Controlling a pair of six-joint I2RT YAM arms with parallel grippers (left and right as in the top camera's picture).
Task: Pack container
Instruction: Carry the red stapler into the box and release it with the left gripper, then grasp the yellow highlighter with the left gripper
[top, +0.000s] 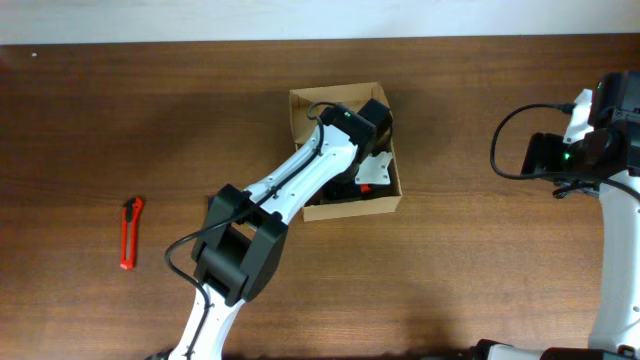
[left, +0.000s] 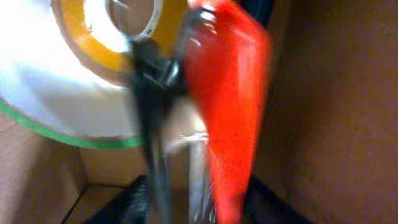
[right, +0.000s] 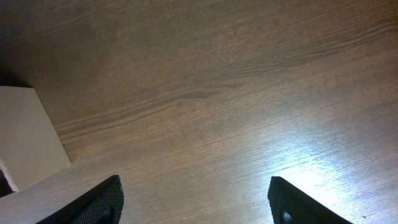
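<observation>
The container (top: 300, 106) is an open tan cardboard box at the middle of the table. My left gripper (top: 371, 160) reaches down into it. In the left wrist view the gripper (left: 205, 205) has its dark fingers close on either side of a blurred red-handled tool with metal bars (left: 227, 106). It is inside the box, whose brown wall (left: 336, 112) fills the right side. A white tape roll with a yellow core and green edge (left: 74, 93) lies just behind. My right gripper (right: 196, 199) is open and empty over bare wood at the far right (top: 545, 155).
A red utility knife (top: 131, 232) lies on the table at the far left. A dark item lies in the box. A white slab (right: 25, 137) shows at the left of the right wrist view.
</observation>
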